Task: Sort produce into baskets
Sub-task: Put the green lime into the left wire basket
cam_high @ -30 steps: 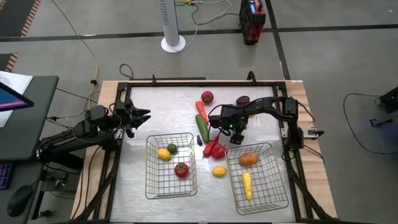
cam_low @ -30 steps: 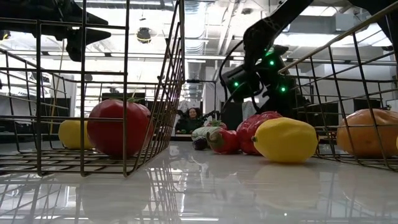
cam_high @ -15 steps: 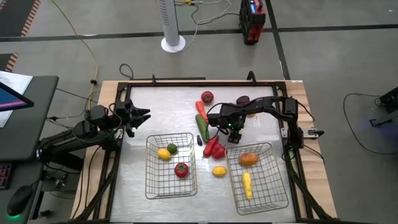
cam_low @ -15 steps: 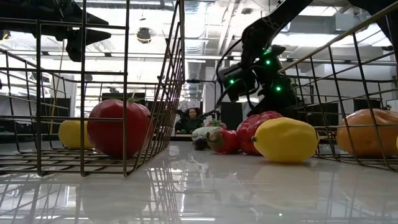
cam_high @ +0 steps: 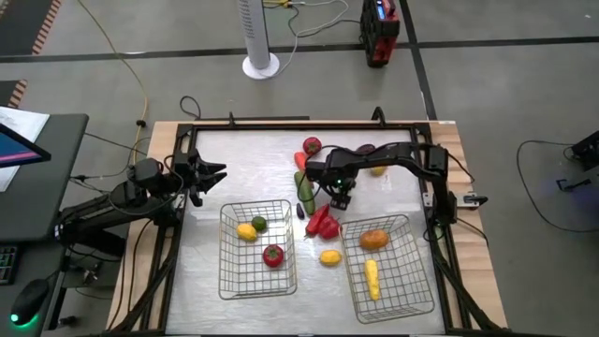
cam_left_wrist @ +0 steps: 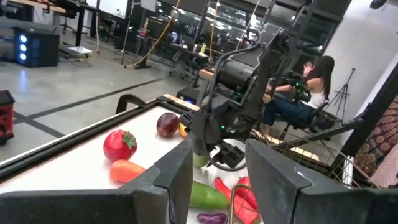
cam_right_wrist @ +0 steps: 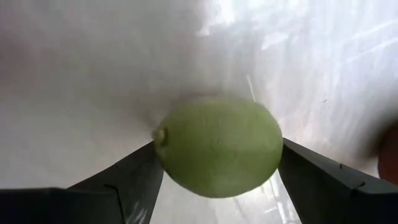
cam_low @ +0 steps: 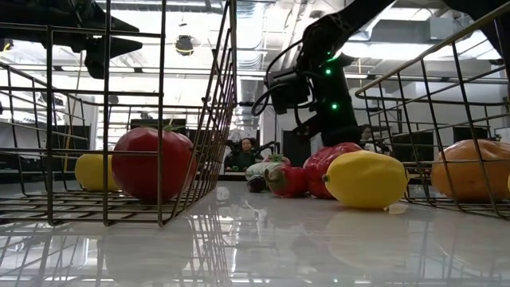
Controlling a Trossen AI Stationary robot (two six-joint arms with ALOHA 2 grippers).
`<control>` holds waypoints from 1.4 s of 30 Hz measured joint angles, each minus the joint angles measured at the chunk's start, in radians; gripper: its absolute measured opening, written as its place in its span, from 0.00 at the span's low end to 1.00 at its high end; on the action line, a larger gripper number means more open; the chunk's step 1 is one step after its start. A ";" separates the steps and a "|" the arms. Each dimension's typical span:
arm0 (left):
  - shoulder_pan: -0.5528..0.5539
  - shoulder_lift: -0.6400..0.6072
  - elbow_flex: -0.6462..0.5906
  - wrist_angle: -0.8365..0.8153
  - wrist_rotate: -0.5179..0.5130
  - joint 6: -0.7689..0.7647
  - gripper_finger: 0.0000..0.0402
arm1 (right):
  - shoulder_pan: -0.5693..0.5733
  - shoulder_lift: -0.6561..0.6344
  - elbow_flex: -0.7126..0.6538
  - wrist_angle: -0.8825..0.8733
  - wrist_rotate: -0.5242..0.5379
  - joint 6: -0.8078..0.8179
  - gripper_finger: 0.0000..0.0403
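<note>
The right gripper (cam_high: 341,199) is open over a pale green lime (cam_right_wrist: 217,145), smooth and egg-shaped with a little nub at one end. In the right wrist view the lime sits dead centre between the two dark fingers (cam_right_wrist: 121,186), long axis running straight across from one finger to the other, nub toward one of them. Both fingers are near its ends, and glossy white tabletop shows behind it. From above, that gripper hangs over the middle of the table (cam_high: 253,164), just beside the green cucumber (cam_high: 306,194) and right by the red peppers (cam_high: 323,224).

The two baskets are thin silver wire grid, open-topped rectangles. The left basket (cam_high: 227,271) has a yellow lemon (cam_high: 246,232), a small green round piece (cam_high: 259,223) and a shiny red tomato (cam_high: 272,255). The right basket (cam_high: 412,281) holds a lumpy orange piece (cam_high: 373,240) and a yellow corn cob (cam_high: 372,279) lying lengthwise, front to back. A loose yellow lemon (cam_high: 329,256) sits between the baskets. The cucumber and the orange carrot (cam_high: 302,165) beside it also point roughly front to back.

The left gripper (cam_high: 217,172) waits at the left edge, fingers apart, nothing in it.
</note>
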 joint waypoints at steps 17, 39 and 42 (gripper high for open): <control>0.000 0.000 0.000 0.000 -0.011 0.018 0.33 | -0.016 0.000 0.000 0.076 -0.010 -0.018 0.69; 0.000 0.000 0.000 0.000 -0.056 0.029 0.33 | 0.057 0.001 0.093 -0.141 -0.011 0.101 0.54; 0.000 0.000 0.000 0.000 -0.051 0.010 0.33 | 0.084 0.001 0.182 -0.181 -0.011 0.115 0.54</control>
